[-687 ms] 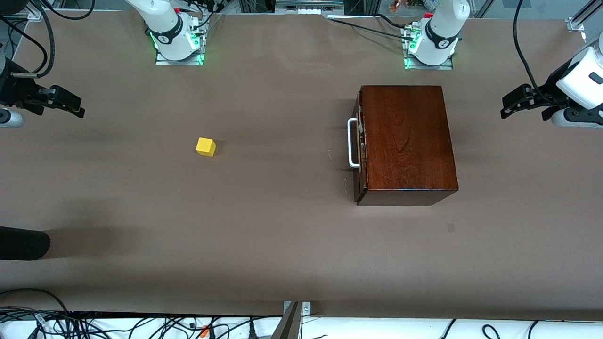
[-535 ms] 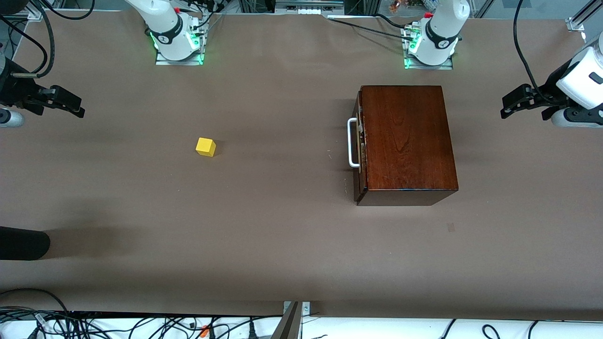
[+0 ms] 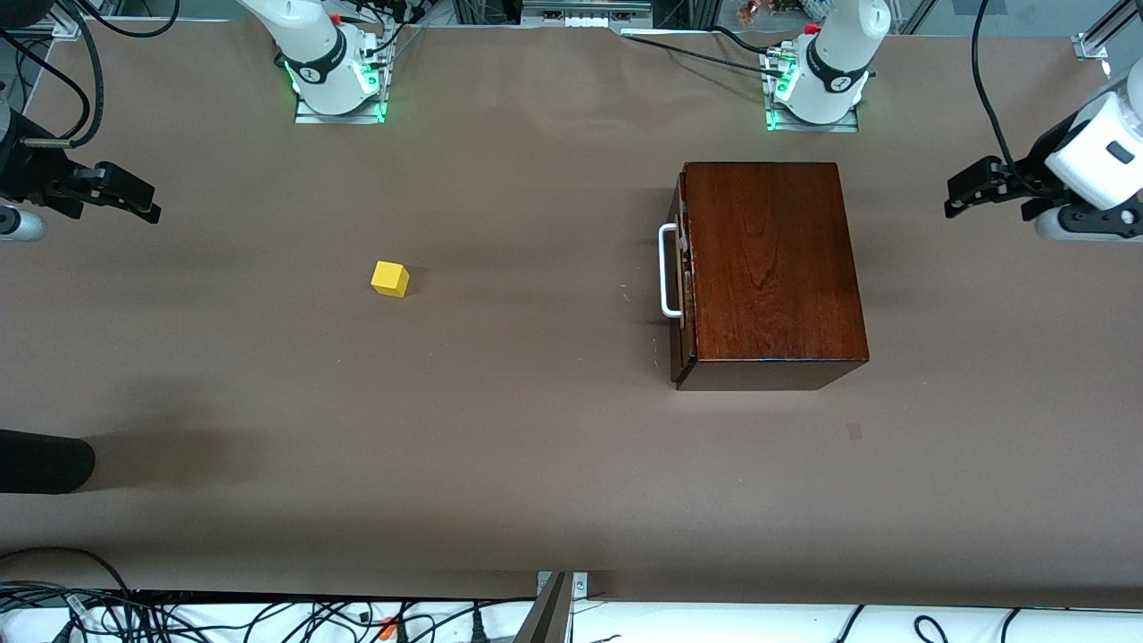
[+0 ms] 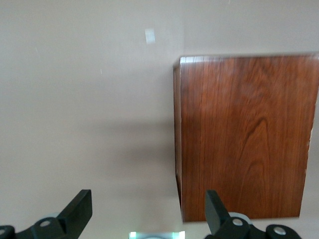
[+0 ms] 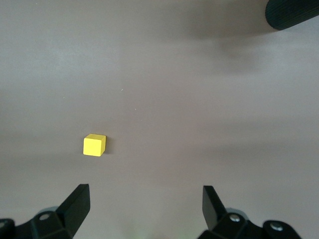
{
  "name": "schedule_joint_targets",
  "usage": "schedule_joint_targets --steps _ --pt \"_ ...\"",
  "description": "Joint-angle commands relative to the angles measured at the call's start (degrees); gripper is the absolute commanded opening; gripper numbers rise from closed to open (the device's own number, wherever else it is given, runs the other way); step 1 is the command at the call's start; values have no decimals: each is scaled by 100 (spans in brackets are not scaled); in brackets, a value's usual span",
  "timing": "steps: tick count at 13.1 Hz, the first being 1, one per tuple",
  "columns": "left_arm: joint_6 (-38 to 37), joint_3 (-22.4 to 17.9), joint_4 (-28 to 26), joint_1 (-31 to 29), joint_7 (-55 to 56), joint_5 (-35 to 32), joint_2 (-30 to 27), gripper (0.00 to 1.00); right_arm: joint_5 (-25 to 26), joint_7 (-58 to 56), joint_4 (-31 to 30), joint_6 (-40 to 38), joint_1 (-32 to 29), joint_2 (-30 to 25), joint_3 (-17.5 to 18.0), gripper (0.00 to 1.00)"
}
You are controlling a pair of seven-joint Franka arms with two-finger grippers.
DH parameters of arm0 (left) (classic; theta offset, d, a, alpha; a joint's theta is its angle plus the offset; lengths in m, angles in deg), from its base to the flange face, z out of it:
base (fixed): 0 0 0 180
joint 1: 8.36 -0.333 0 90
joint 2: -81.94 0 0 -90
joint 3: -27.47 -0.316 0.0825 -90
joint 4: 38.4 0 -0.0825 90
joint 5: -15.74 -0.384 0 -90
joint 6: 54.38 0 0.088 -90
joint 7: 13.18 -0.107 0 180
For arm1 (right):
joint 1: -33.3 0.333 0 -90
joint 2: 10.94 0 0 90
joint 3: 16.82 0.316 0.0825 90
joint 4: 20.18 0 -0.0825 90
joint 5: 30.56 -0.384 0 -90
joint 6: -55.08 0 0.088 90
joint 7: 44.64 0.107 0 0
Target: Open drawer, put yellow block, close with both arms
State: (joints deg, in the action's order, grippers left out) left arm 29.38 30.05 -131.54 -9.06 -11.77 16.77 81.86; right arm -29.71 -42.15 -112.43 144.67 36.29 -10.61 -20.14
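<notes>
Brown paper covers the tabletop [image 3: 500, 464], and nothing on it is yet disturbed; I judge the task to be at its very start, with the opening of the drawer the step in hand and not yet begun. Working across the front view from the right arm's end: my right gripper [image 3: 134, 201] hangs over the tabletop edge at that end, jaws spread wide and holding nothing, as the right wrist view confirms [image 5: 144, 204]; this arm waits. Next comes the yellow block [image 3: 390, 279], one in number, resting on the bare tabletop well apart from the box and toward the right arm's end of it. Then the white bar handle [image 3: 668, 271], one, on the drawer [image 3: 684, 277], one, which sits shut, its front flush with the wooden box [image 3: 768, 259], one; the handle faces the right arm's end. Last, my left gripper [image 3: 969, 187] is up over the tabletop at the left arm's end, near the box's closed back, jaws likewise wide apart and empty, as the left wrist view shows [image 4: 149, 209]. Count of arms: two, both idle of load. In my judgement the next move calls for one gripper to come round to the handle and close on its bar, then pull straight out while the other steadies the box, which looks free to slide.
</notes>
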Motion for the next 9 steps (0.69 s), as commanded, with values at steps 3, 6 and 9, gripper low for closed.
schedule_joint_targets --steps 3,6,9 --pt "-814 425 155 245 0 -59 403 100 -67 -3 -12 23 -44 -33 15 100" --pt "-677 1269 225 334 131 -59 859 100 -76 -3 -12 32 -44 -25 15 100" --pt "182 1771 226 623 639 -86 1176 100 -76 -3 -12 32 -44 -25 15 100"
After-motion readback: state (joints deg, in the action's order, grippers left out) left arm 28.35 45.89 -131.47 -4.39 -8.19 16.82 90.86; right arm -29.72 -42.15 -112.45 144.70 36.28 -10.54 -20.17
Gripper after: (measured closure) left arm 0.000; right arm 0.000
